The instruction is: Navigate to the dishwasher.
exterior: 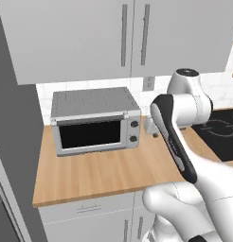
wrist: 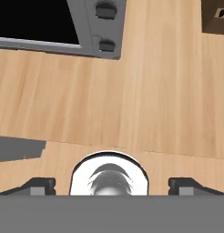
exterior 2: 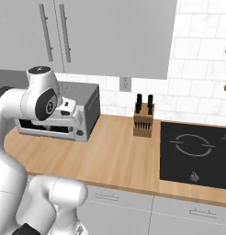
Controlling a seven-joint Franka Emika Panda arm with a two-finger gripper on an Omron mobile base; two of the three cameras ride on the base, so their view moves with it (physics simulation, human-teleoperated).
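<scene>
While gripper (wrist: 112, 184) hangs open, toaster oven (exterior: 95, 121) sits on countertop (exterior: 113, 172).

The arm (exterior: 194, 156) is glossy white, built of rounded, bulbous segments, with dark grey to black bands at the joints and one long dark strip along a link. A flat grey cap tops one joint (exterior 2: 40, 69). The claw (wrist: 111, 185) has small dark fingertips (wrist: 38, 184).

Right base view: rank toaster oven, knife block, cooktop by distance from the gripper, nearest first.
1. toaster oven: on the left of the counter, just behind the arm's end.
2. knife block: mid-counter against the tiled wall, to the right of the oven.
3. cooktop: far right, set into the counter.
</scene>
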